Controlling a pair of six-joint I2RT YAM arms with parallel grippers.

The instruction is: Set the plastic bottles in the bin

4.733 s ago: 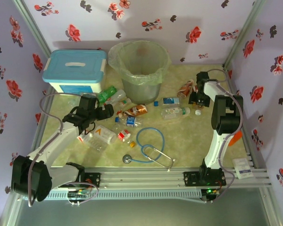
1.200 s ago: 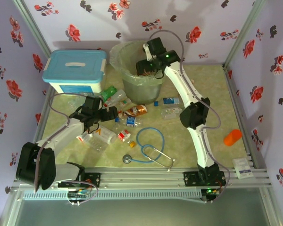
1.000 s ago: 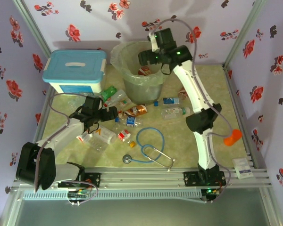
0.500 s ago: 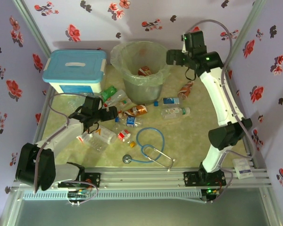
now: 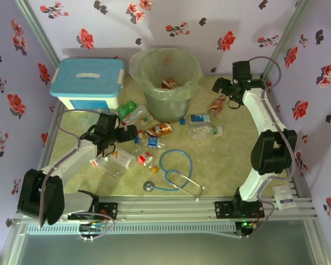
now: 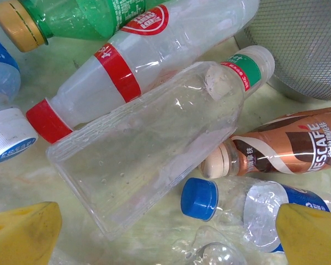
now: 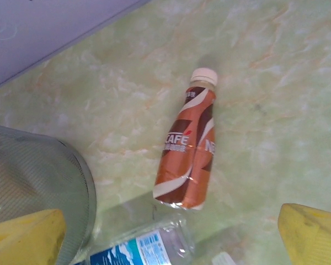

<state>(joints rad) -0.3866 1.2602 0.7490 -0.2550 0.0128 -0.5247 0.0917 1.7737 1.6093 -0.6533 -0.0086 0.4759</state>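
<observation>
on the pale green marbled table, most of the plastic bottles lay scattered on their sides in front of the bin, in a loose cluster running from its foot toward the stethoscope. one brown-labelled bottle was already inside the bin, on the clear liner. a white box with a blue lid stood just left of the bin.

the left gripper hung low over the left part of the cluster, its yellow fingers spread wide and pinching nothing. seen from the left wrist, a clear bottle with a green neck label lay just ahead of the gap, leaning against a red-banded bottle. a green bottle with a yellow cap lay beyond those. a brown coffee bottle and a blue-capped bottle lay to the right, near the bin's meshed wall.

the right gripper was to the right of the bin, fingers parted and empty. below it, in the right wrist view, a second brown coffee bottle lay alone on its side, white cap pointing away, near the bin wall. a blue-labelled clear bottle lay near its base.
</observation>
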